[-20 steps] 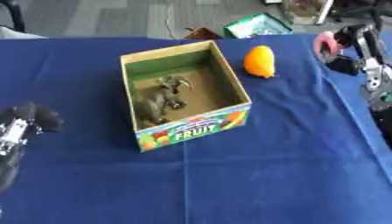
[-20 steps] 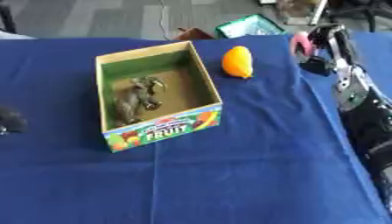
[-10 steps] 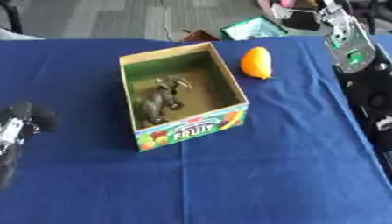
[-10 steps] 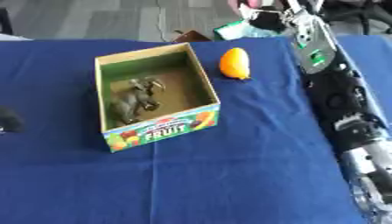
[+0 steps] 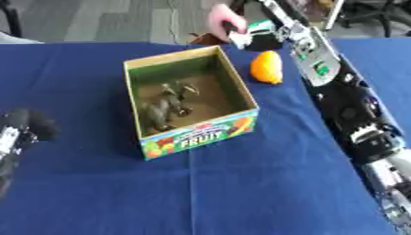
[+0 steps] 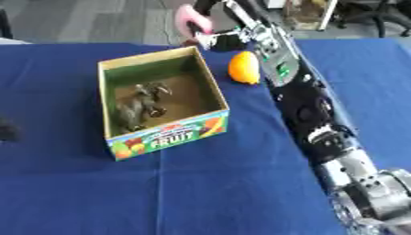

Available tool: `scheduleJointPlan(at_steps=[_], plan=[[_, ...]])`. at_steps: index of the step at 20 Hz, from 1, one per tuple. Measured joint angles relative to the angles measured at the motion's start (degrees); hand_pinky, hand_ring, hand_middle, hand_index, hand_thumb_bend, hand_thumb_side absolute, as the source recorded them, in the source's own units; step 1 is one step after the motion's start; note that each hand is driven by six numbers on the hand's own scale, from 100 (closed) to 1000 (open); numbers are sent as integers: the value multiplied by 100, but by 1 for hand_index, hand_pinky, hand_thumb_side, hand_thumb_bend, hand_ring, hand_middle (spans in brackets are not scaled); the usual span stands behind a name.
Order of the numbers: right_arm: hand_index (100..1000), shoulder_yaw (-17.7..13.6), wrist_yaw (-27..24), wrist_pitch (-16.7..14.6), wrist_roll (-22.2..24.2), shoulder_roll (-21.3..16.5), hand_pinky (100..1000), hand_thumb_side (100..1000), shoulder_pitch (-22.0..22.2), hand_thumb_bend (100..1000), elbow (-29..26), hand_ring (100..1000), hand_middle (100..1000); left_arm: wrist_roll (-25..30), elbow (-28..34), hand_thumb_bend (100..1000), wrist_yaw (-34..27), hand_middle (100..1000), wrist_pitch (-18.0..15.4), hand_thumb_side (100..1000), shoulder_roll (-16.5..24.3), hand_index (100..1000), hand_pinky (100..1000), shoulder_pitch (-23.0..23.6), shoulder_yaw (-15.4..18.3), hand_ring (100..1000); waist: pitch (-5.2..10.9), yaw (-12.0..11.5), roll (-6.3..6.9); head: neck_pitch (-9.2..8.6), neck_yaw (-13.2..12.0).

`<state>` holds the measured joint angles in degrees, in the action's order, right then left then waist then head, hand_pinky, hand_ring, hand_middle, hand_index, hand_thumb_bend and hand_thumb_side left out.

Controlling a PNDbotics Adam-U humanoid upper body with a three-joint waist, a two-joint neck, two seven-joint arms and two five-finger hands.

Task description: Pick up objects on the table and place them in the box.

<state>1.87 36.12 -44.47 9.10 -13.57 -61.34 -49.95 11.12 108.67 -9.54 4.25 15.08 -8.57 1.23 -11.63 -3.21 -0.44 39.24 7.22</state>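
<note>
**One toy boxed, the orange fruit still on the cloth**

The blue-clothed table [image 5: 201,193] carries an open cardboard box [image 5: 241,98] with green inner walls, standing near its middle. Judging by how things lie, the task is partly done: a grey-brown toy animal [image 5: 164,108], four-legged and perhaps a dinosaur, lies on the box floor. What remains, as far as can be seen, is something pink at the right hand and the orange fruit [image 5: 266,67], possibly a mango, resting on the cloth just beside the box's far right corner and apart from it.

The right arm stretches up the right side to the table's far edge, where the right hand [image 6: 218,40] sits beyond the fruit with something pink [image 6: 189,18] at it; I cannot tell how its fingers stand or whether they hold the pink thing. The left hand [image 5: 24,131] rests at the left edge, dark and blurred, its fingers likewise unreadable.

The box front bears fruit pictures and the word "FRUIT" in white; smaller print above it is illegible.
</note>
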Motion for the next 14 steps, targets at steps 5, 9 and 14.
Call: scheduleJointPlan(at_steps=[5,9,14], plan=[[711,77,621,-545,538,163,738,208,88,435,204,764,681,11,0,201,-1,569,-2,644,-1,598,647,-2,-1,635,-3,-9,18,0,2],[786,25,761,-580,672,175,759,368,88,489,221,810,741,17,0,200,-1,570,3,645,-1,598,647,-2,-1,636,-4,6,19,0,2],[793,-95,599,-525,727,133,766,383,88,503,254,819,745,18,0,199,-1,570,3,646,-2,599,648,-2,-1,637,-4,41,19,-1,2]])
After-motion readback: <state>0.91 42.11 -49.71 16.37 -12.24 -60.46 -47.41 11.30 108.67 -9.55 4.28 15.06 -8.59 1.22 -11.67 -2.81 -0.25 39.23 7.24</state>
